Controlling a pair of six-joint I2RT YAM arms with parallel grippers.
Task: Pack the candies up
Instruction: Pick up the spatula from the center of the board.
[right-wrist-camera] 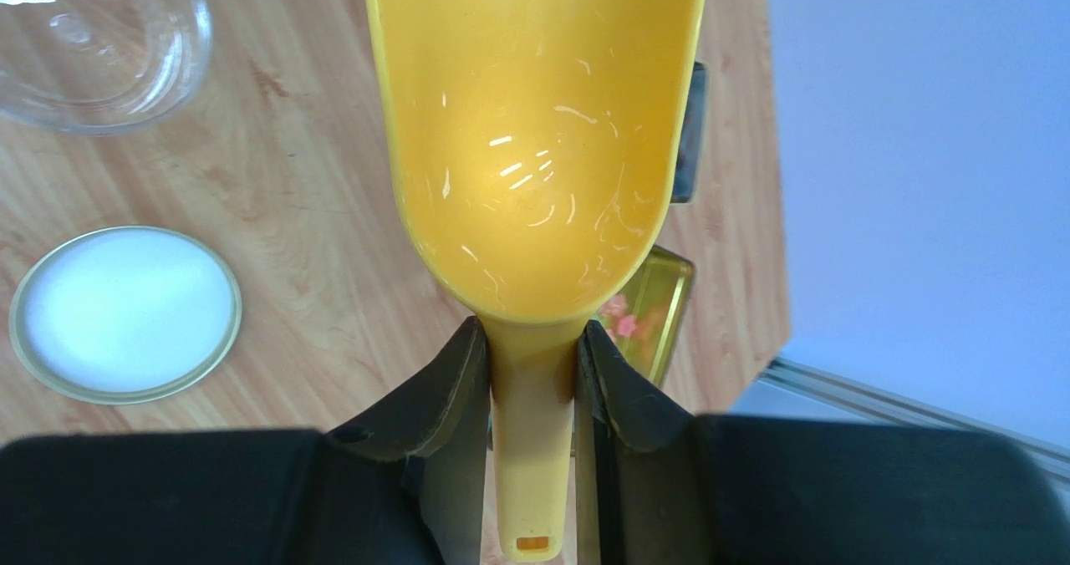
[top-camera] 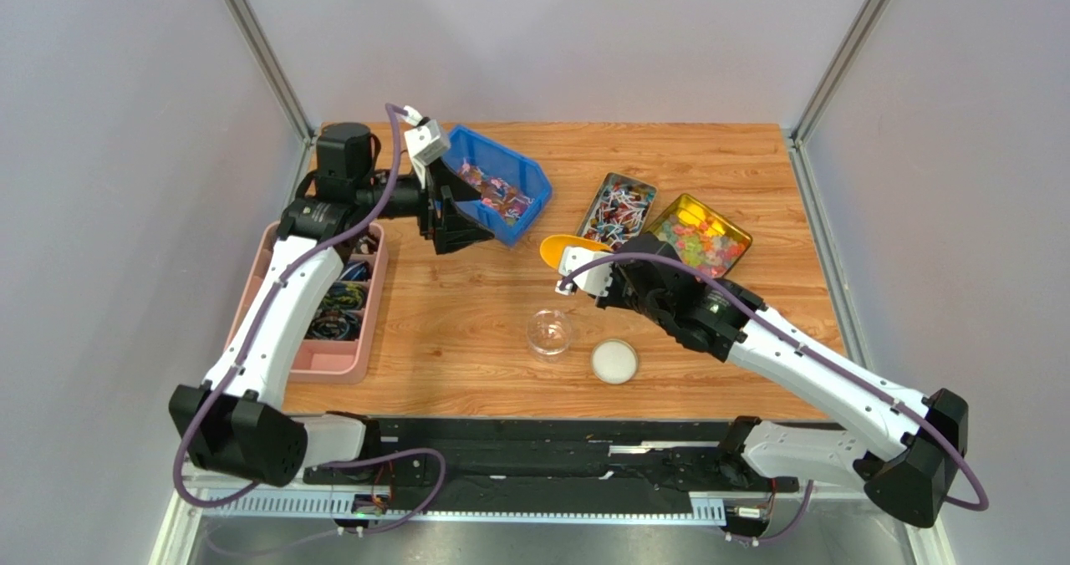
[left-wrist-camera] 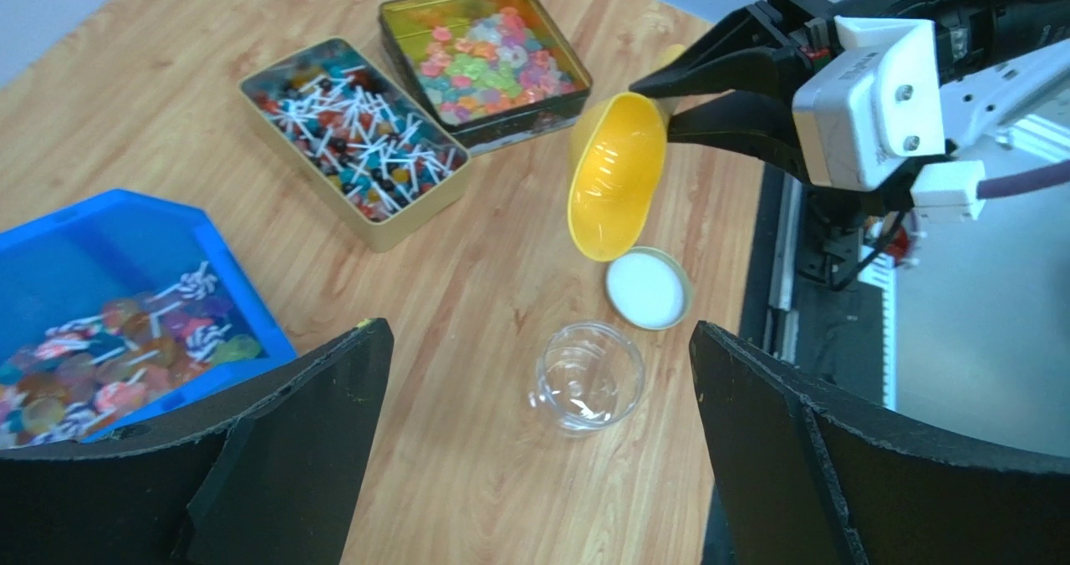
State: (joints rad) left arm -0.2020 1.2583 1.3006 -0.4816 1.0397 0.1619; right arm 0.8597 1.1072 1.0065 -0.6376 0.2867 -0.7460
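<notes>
right gripper [right-wrist-camera: 533, 339] pinches smooth yellow plastic scoop [right-wrist-camera: 540, 126] by its handle; left gripper [left-wrist-camera: 538, 339], fingers spread wide; shiny-wrapped candies [left-wrist-camera: 101, 365] in blue bin [left-wrist-camera: 88, 258]

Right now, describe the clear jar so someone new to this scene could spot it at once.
On the wooden table, find the yellow scoop held in the right arm's tool. The jar stands just nearer the arms' bases than it, beside a round white lid. It alone is see-through and looks empty; every other container is coloured and filled.
</notes>
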